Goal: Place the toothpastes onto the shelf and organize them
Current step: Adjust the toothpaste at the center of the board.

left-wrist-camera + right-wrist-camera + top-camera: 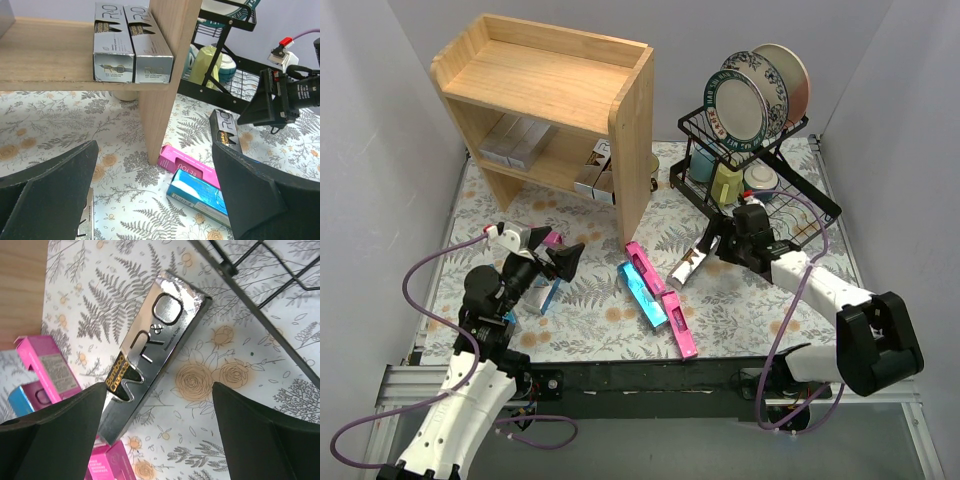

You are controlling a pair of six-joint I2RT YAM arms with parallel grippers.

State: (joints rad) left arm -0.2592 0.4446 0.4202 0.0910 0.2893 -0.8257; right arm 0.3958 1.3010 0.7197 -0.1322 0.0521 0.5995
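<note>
Silver carton (150, 360): flat on mat, btw dish rack (260, 315) & pink cartons (50, 365), not yet on shelf (560, 90); R gripper (157, 405) wide open over it, empty, L gripper (155, 147) open & empty, off to the left; risk: carton lies skew to jaws, so closing may skid it vs rack wire or pinks

silver carton (150, 352): "R&O", perhaps "Bamboo Charcoal" | pink carton (186, 163): "BE YOU"

Wire dish rack (700, 127), plates (745, 100), floral tablecloth (590, 300)
</note>
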